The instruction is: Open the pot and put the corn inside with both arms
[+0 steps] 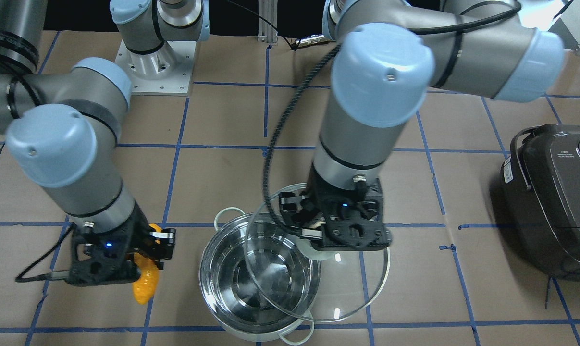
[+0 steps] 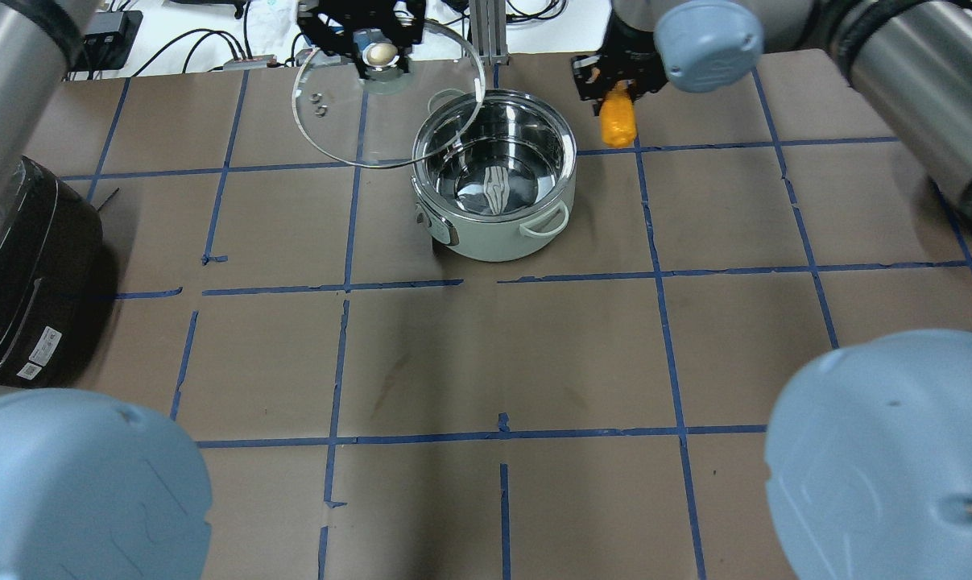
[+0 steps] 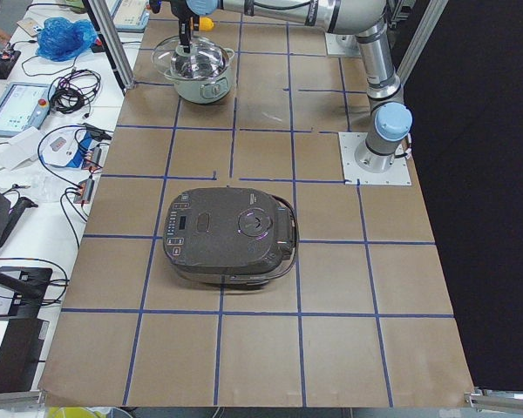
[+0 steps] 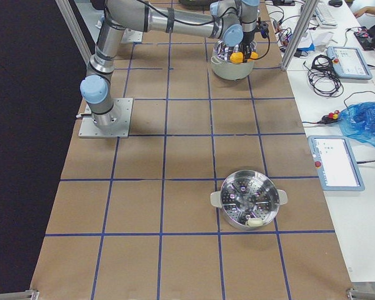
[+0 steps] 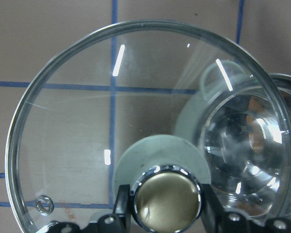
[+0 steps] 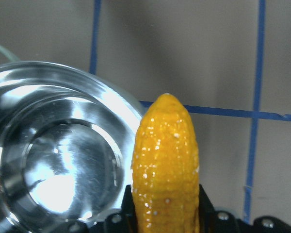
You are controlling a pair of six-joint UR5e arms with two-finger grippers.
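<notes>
— Corn (image 6: 166,165) looks like light, hard, bumpy plastic; right gripper (image 2: 614,90) pinches its fat end, just right of the open pot (image 2: 494,234).
— Left gripper (image 2: 381,56) clamps the glass lid (image 5: 87,121) by its knob (image 5: 167,199). Fragile, probably slick.

Overhead and front cameras are facing each other across the desk (image 2: 486,362), both catching the pot (image 2: 494,242); wrist cameras are hovering close above it.
</notes>
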